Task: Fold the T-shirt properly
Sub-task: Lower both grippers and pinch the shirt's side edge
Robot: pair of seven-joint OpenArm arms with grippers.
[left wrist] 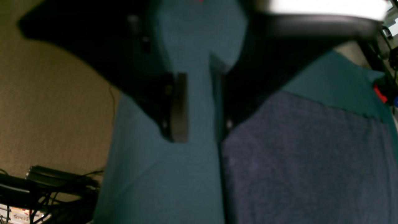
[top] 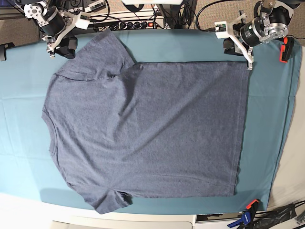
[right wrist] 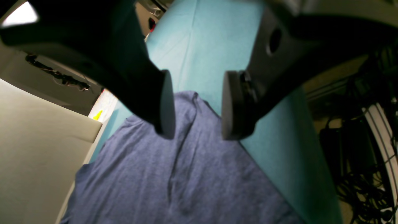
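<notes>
The heathered slate-blue cotton T-shirt [top: 143,129] lies spread flat across the centre of the frame on the teal tablecloth [top: 267,124], neck toward the left. At upper left, the right gripper [top: 61,44] has its jaws parted and empty above the sleeve. At upper right, the left gripper [top: 238,47] is likewise parted and empty at the hem corner.
</notes>
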